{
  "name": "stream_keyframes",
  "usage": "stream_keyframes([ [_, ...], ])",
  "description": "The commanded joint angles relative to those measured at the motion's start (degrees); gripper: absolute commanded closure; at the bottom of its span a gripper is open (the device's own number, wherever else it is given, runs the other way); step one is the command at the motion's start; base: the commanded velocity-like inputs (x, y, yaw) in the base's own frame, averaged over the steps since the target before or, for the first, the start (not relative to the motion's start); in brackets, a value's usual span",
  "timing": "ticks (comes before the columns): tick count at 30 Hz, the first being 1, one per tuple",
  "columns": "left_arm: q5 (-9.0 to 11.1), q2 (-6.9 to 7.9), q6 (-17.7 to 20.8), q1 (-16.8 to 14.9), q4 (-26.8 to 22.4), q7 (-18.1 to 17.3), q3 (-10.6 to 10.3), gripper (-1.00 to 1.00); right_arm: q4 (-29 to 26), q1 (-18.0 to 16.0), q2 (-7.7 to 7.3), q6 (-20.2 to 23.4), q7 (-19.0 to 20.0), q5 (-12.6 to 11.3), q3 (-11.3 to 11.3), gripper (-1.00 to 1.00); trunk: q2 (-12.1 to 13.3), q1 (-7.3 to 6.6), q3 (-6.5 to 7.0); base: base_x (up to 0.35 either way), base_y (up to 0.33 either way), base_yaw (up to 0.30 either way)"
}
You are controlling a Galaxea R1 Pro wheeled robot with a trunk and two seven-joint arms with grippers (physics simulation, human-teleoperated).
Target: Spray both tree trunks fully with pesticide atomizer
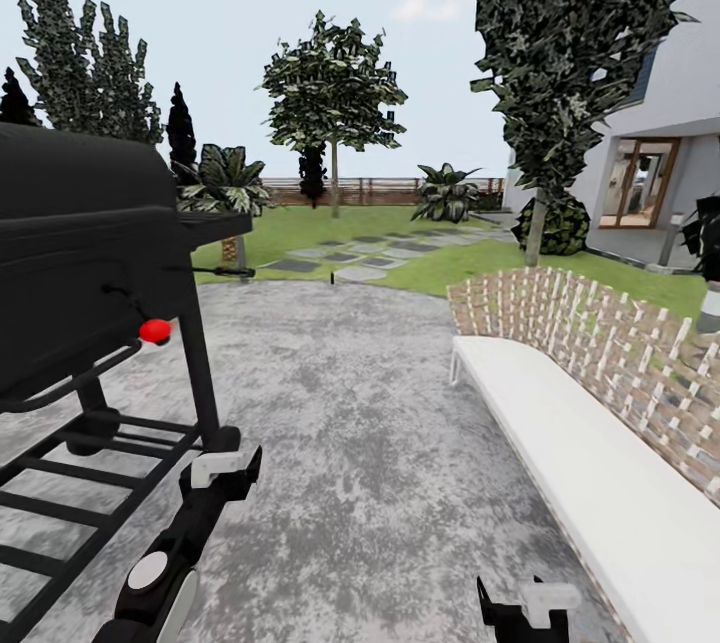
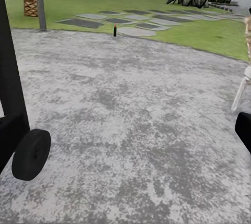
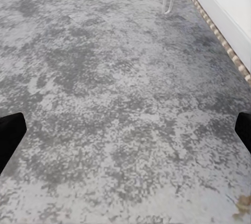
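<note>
The pesticide atomizer point(image 1: 332, 276) is a tiny dark bottle standing upright where the grey patio meets the grass floor point(image 1: 300, 228), far ahead of both arms; the left wrist view shows the atomizer point(image 2: 115, 31) too. One tree point(image 1: 333, 103) rises mid-lawn on a thin pale trunk point(image 1: 334, 185). Another tree point(image 1: 560, 33) stands by the house, its trunk point(image 1: 537, 231) mottled grey-brown. My left gripper point(image 1: 228, 471) hangs low beside the grill, open and empty. My right gripper point(image 1: 525, 605) sits at the lower edge, open, its fingertips point(image 3: 243, 130) wide apart over bare stone.
A black grill point(image 1: 80, 263) on a wheeled frame point(image 2: 31, 153) crowds the left side. A white bench point(image 1: 580, 463) with a woven backrest lines the right. Stepping stones point(image 1: 360, 258) cross the lawn toward a brown fence point(image 1: 380, 190). Palm-like plants point(image 1: 445, 193) and a white house point(image 1: 660, 123) stand beyond.
</note>
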Motion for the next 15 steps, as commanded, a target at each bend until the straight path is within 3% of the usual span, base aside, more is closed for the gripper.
stream_keyframes([
  [1,0.0,0.00,0.0,0.0,0.0,0.0,0.0,-1.00,0.1,0.0,0.00,0.0,0.0,0.0,0.0,-1.00,0.0,0.00,0.00,0.337,0.000,0.000],
  [15,0.0,0.00,0.0,0.0,0.0,0.0,0.0,-1.00,1.9,0.0,-0.04,-0.2,0.0,0.0,-0.2,-1.00,0.0,0.00,0.00,0.337,0.000,0.000],
])
